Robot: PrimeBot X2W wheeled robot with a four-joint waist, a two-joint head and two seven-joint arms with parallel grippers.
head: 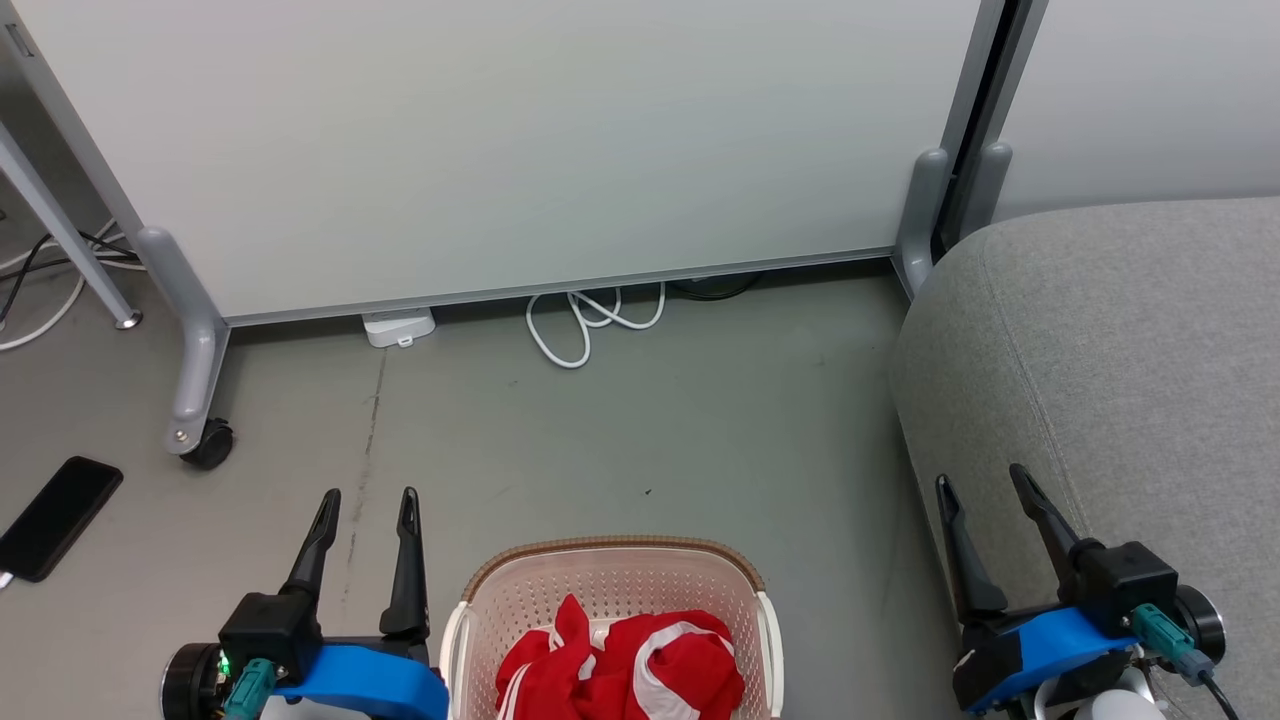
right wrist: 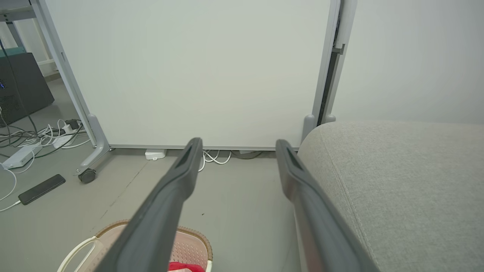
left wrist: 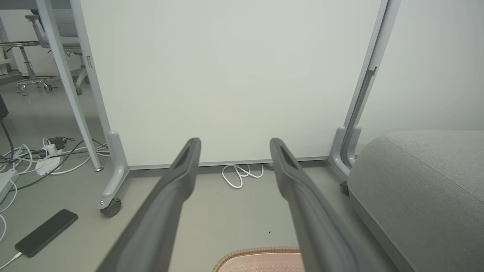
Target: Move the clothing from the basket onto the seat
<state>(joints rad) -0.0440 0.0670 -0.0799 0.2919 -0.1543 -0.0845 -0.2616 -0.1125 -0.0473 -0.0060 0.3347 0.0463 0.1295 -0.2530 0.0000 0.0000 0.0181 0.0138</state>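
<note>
Both the left jaws and the right jaws stand wide apart and empty. The clothing (head: 620,665) lies bunched in the basket (head: 610,548), between the two sets of jaws and nearer the left set. The sofa (head: 1120,350) sits beside and beyond the right jaws. The fabric is likely light, soft and limp; pinch a raised fold atop the heap. The basket's near end is cut off, so the garment count cannot be made out.
</note>
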